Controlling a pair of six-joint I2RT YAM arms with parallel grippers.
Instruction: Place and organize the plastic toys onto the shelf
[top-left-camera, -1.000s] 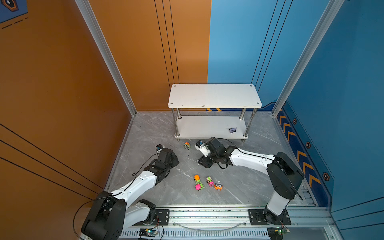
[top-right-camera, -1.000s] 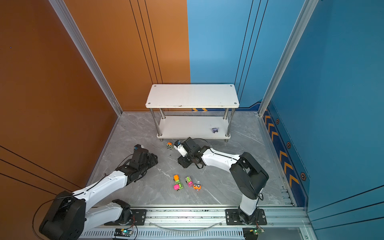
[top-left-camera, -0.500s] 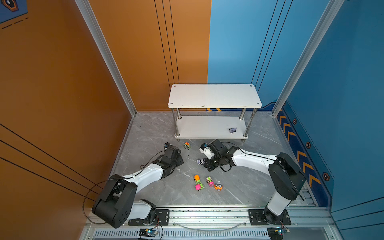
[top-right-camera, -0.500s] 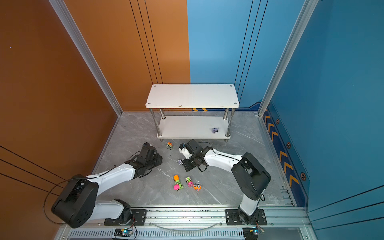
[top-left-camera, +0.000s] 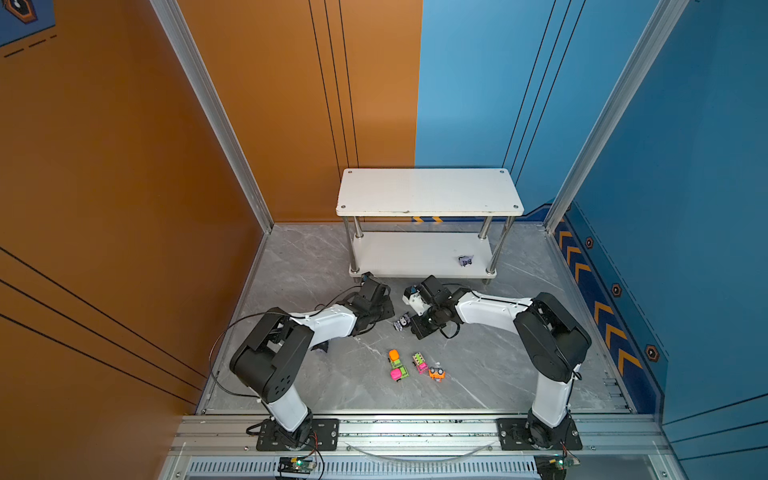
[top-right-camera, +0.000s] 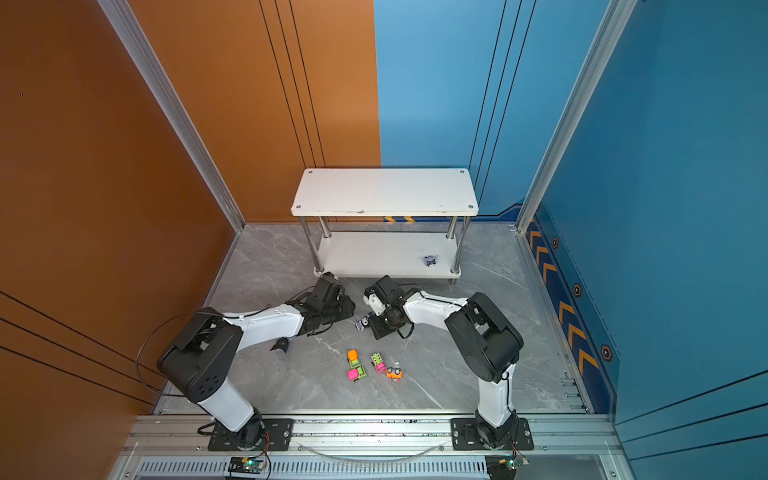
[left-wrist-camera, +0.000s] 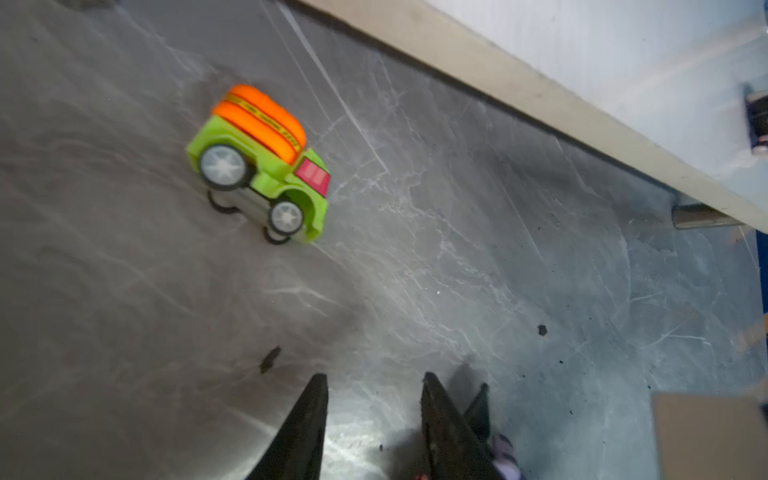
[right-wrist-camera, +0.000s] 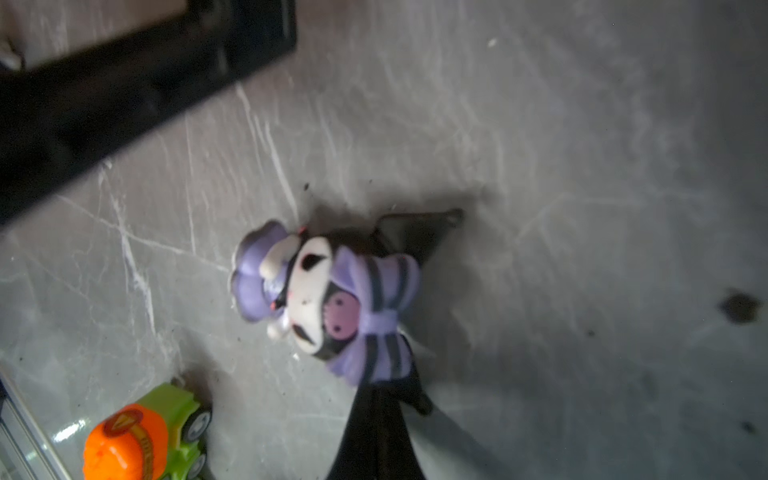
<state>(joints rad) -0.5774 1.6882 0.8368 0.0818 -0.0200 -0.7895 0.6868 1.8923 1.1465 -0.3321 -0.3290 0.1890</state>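
Observation:
The white two-tier shelf (top-left-camera: 428, 191) (top-right-camera: 384, 191) stands at the back, with one black-and-lilac figurine (top-left-camera: 465, 261) (top-right-camera: 430, 261) on its lower board. Several neon cars (top-left-camera: 399, 373) (top-right-camera: 376, 362) cluster on the floor in front. My right gripper (top-left-camera: 412, 326) (right-wrist-camera: 374, 399) is shut, its tips against the bow of a lying figurine (right-wrist-camera: 328, 291) (top-left-camera: 402, 322); whether they pinch its ear I cannot tell. My left gripper (top-left-camera: 388, 309) (left-wrist-camera: 374, 382) is open over bare floor, a green-and-orange car (left-wrist-camera: 257, 166) (right-wrist-camera: 141, 436) ahead of it. A third figurine (top-left-camera: 320, 347) lies beside the left forearm.
Grey marble floor (top-left-camera: 478, 365) enclosed by orange and blue walls. The shelf's lower board edge (left-wrist-camera: 540, 91) and a chrome foot (left-wrist-camera: 698, 216) lie close ahead of the left gripper. An aluminium rail (top-left-camera: 415, 428) with both arm bases runs along the front.
The left arm swung right toward the shelf's front, covering the green-and-orange car in the top views, and its jaws narrowed. The right gripper closed beside the lying figurine.

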